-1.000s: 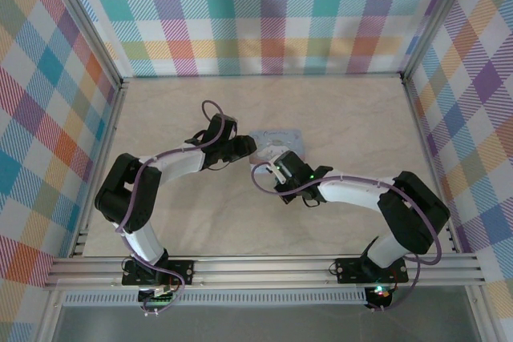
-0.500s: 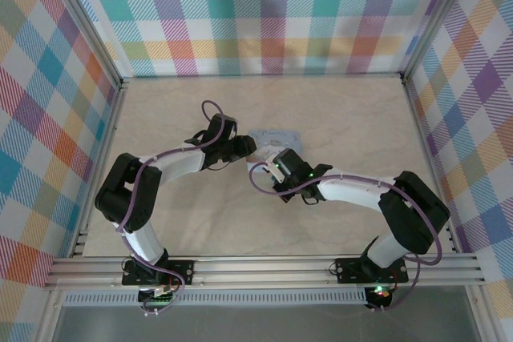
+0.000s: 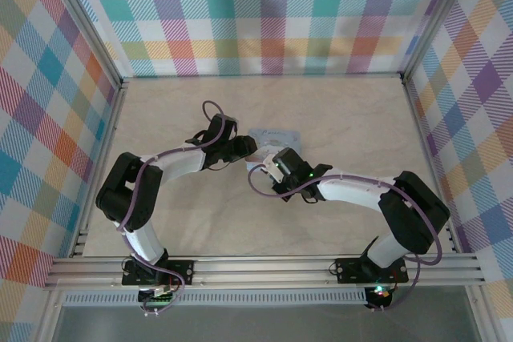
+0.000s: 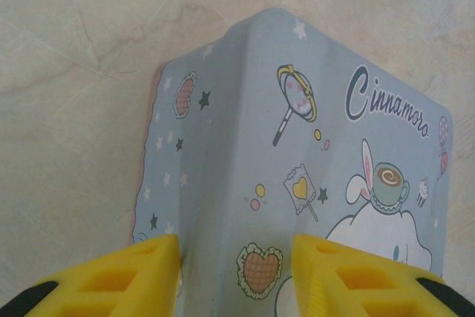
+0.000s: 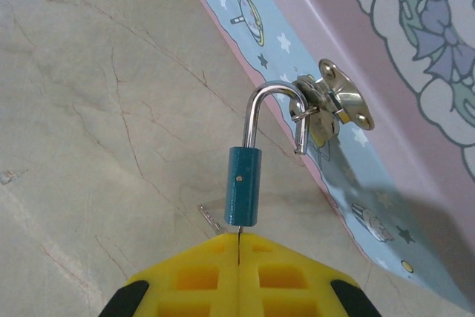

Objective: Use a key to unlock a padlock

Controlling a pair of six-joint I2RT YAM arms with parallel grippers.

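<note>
My right claw (image 5: 239, 246) is pressed together on the key (image 5: 239, 233), whose thin shaft sits in the small teal padlock (image 5: 243, 196). The padlock hangs from the clasp (image 5: 335, 106) of the blue box (image 4: 245, 146) above the tabletop (image 5: 89, 109). My left claw (image 4: 236, 249) pinches the box's near corner. The lock looks light, rigid and slick. I judge the key rigid, best gripped close to the lock.

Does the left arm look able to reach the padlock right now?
Probably not: the left gripper straddles the box corner, while the padlock sits at the hasp with the right gripper at its base.
</note>
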